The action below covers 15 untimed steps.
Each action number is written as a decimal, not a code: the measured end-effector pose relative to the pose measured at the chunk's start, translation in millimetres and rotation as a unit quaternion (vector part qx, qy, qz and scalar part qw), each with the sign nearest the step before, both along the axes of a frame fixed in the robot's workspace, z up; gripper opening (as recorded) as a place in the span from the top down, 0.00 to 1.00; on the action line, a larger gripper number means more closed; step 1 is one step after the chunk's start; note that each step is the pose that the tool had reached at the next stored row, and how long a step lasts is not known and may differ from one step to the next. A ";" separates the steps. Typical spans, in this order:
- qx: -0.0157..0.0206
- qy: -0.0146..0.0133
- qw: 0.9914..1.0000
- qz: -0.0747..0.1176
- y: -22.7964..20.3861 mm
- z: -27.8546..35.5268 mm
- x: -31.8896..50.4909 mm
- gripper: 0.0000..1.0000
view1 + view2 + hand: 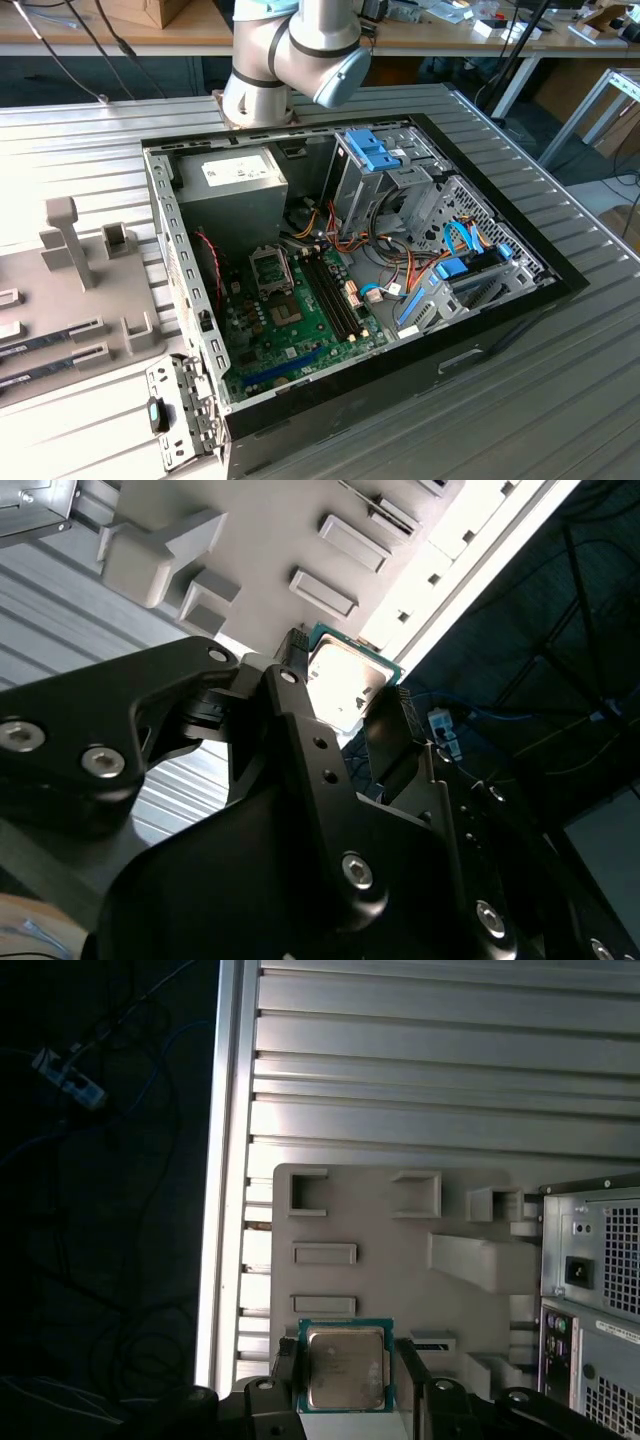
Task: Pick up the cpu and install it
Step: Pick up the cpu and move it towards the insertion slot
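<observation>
The cpu (345, 1365), a flat square chip with a silvery top and a thin green rim, sits between the two black fingers (285, 1362) of my gripper (345, 1372), which is shut on it. In the second wrist view the cpu (347, 678) shows clamped at the tips of the gripper (345, 698). It hangs above the near edge of the grey holder tray (400, 1260), clear of its surface. In the exterior view the open computer case (480, 330) lies on the table, with the empty cpu socket (270, 268) on the green motherboard (300, 335).
The grey holder tray (60, 300) lies at the exterior view's left with an upright post (65, 235) and two memory sticks (45, 350). The arm's base (290, 50) stands behind the case. Drive cages (385, 175) and cables crowd the case's right side. The ribbed table edge (225, 1210) drops to dark floor.
</observation>
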<state>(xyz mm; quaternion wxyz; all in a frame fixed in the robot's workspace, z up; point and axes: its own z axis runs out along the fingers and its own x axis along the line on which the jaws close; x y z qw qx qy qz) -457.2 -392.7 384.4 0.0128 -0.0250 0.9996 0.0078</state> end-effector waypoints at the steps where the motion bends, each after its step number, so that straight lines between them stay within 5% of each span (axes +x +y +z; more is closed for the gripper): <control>1: 0.000 0.000 1.000 0.000 0.0 -0.1 1.2 0.53; 15: 0.000 0.000 1.000 0.000 0.0 -0.1 25.5 0.53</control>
